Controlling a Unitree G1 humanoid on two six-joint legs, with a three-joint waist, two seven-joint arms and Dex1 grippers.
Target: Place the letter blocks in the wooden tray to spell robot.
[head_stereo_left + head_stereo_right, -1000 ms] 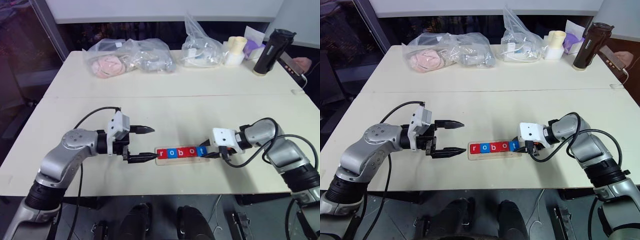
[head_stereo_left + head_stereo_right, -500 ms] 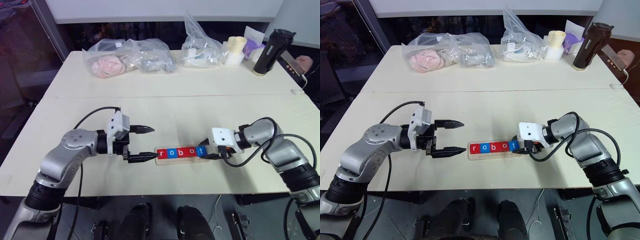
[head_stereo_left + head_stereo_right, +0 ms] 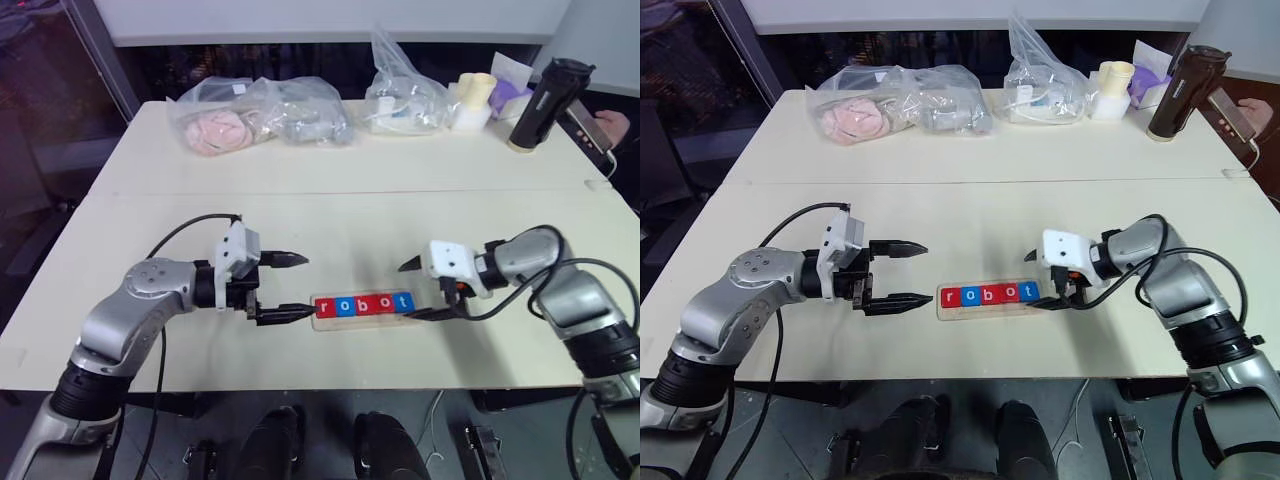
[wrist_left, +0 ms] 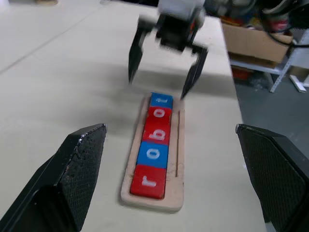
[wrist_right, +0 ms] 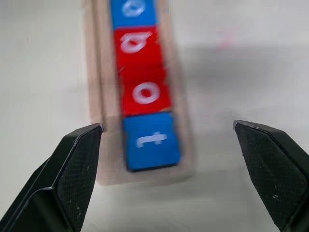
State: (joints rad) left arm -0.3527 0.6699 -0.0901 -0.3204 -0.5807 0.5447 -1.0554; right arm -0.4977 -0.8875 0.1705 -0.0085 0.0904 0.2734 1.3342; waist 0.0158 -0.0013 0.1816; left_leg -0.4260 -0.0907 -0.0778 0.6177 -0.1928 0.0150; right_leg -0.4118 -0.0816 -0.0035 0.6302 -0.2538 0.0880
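Note:
Five letter blocks (image 3: 363,304) lie in a row in the wooden tray (image 3: 366,319) near the table's front edge and read r, o, b, o, t: red, blue, red, red, blue. My right gripper (image 3: 406,292) hovers open just over the tray's right end, its fingers spread either side of the blue t block (image 5: 149,140) without touching it. My left gripper (image 3: 302,286) stands open and empty just off the tray's left end, level and pointing at the red r block (image 4: 148,181). In the left wrist view the right gripper (image 4: 158,87) hangs beyond the far end of the tray (image 4: 179,145).
Three clear plastic bags (image 3: 260,115) (image 3: 405,100) sit along the table's back. A cream roll (image 3: 472,98) and a black bottle (image 3: 545,100) stand at the back right, where a person's hand holds a phone (image 3: 590,125). A seam crosses the table (image 3: 330,215) behind the grippers.
My right gripper has opened, let go of the blue t block and risen slightly from the tray's right end. The left gripper and the blocks have not moved.

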